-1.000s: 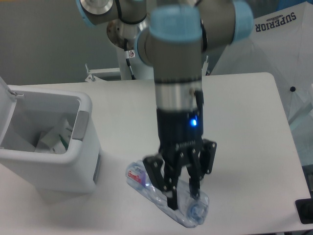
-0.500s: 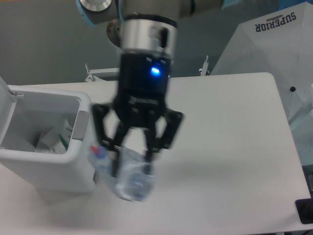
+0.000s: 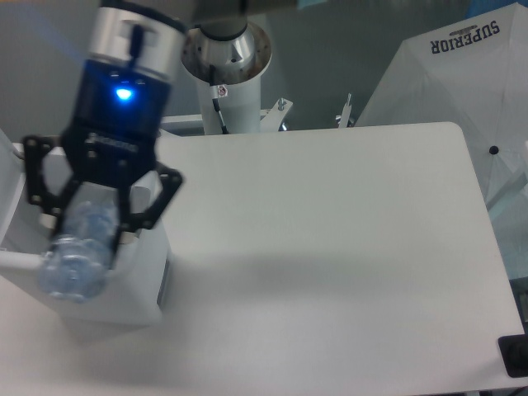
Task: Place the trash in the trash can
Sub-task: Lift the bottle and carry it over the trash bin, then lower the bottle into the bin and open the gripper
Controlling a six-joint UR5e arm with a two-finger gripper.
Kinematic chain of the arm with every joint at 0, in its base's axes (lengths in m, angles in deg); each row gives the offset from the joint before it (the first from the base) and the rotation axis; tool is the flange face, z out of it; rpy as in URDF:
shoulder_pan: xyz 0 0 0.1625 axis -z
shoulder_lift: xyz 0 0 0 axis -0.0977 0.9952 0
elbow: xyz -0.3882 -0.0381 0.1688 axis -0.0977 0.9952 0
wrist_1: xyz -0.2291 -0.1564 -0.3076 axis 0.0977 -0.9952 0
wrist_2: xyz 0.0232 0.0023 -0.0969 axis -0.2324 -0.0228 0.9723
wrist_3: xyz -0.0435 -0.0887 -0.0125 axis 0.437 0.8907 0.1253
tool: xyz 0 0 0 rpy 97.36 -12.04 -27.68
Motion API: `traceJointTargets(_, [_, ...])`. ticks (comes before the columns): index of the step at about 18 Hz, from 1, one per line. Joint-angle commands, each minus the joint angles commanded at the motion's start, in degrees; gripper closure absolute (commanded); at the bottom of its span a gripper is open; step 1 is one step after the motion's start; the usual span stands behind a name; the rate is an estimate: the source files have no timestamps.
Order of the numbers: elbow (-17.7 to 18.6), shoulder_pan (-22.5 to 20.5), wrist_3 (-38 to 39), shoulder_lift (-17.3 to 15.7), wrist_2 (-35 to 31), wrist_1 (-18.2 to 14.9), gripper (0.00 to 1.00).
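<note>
White and bare, the table (image 3: 330, 247) fills most of the view, with a pale fabric cover printed SUPERIOR (image 3: 462, 74) beyond its far right corner and the arm's white base column (image 3: 227, 87) behind its far edge. At the left edge stands the white trash can (image 3: 144, 289), largely hidden by what hangs in front of it; its contents cannot be seen. The arm's wrist (image 3: 124, 82), with a silver band and a lit blue light, reaches down over the can. Below it the black claw (image 3: 87, 227) grips the clear plastic bottle (image 3: 78, 256), fingers closed against its sides. The bottle is in the air above the can's opening, tilted, one round end facing the camera. Blur hides its label and cap.
</note>
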Motion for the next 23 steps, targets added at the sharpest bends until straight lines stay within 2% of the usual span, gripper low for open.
traceJointTargets(6, [4.2,3.0,-4.6,-1.1,-0.3,0.1,0.46])
traceJointTargets(10, [7.6,3.3,-7.6,-3.1,-0.3,0.1,0.46])
traceJointTargets(12, [9.7,3.3,-11.8,-4.0,-0.3,0.1,0.44])
traceJointTargets(15, [11.1,3.2,-14.6,-4.6,-0.4,0.0,0.43])
traceJointTargets(19, [12.0,3.1,-17.9,-5.1,-0.6,0.0,0.27])
traceJointTargets(21, [12.0,3.1,-18.7,-5.1,-0.6,0.0,0.00])
traceJointTargets(23, [12.0,2.8,-18.7,-5.0,-0.6,0.0,0.00])
